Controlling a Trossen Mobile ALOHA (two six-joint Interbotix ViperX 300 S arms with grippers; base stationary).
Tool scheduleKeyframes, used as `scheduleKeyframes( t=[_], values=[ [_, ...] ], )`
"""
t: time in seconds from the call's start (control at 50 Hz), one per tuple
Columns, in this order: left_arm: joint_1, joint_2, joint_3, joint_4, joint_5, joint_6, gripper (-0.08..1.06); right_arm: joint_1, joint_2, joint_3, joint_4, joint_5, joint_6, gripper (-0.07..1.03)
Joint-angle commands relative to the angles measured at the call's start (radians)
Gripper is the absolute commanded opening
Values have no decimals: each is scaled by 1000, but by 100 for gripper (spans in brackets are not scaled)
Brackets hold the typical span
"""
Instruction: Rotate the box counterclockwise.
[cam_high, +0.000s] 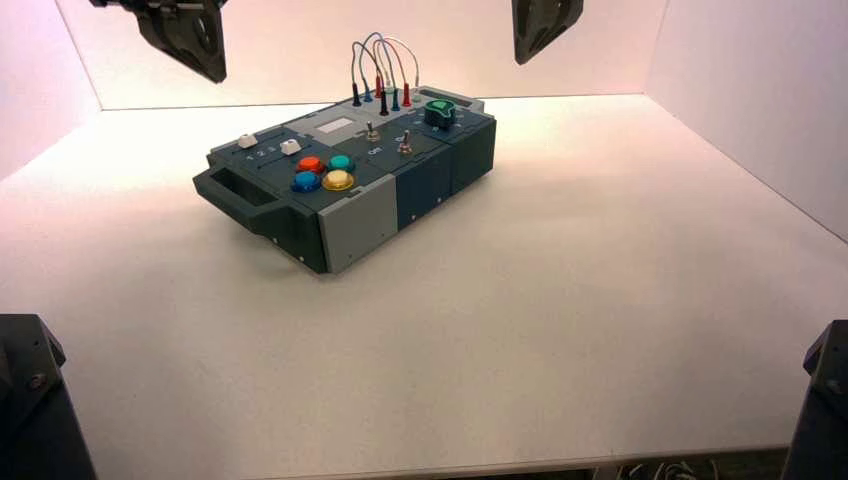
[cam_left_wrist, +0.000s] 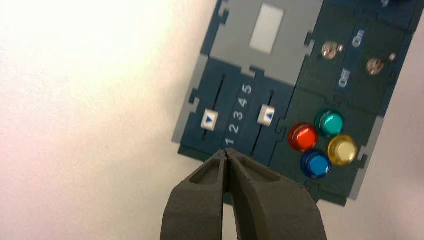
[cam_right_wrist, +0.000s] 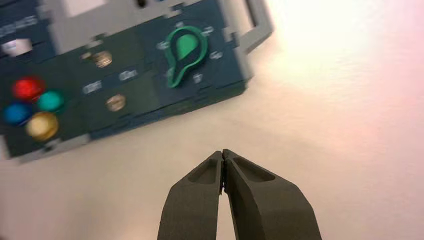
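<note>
Both tools, left (cam_high: 212, 62) and right (cam_high: 530, 45), pressed together above the tabletop (cam_high: 560, 330), flank the box (cam_high: 360, 215); I judge one-sided pushing risks sliding it unturned.

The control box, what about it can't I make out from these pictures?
- Far long side of the box: faces away in the high view.
- Numbers around the green knob: blurred in the right wrist view.
- Wires: cut off by the picture's edge in both wrist views.
- Underside: hidden against the table.
</note>
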Motion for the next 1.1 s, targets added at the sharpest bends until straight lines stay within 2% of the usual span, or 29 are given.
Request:
scheduleKeyframes(
  t=[0.02,0.22,0.44,0.66,1.1],
  values=[
    [-6,-40,9,-5,-52,-2,-3,2,-87,35,34,-5,-34,-2],
    [-15,-43,9,-5,-75,0,-3,3,-176,146,34,-64,-64,-2],
    [-15,-34,2,-3,-75,0,-3,5,-245,249,34,-129,-83,-2],
    [-15,-32,3,-5,-91,-2,-3,8,-305,288,34,-183,-83,-2],
    [-18,-12,-2,-5,-92,-2,-3,6,-350,296,21,-207,-83,-2]
  ],
)
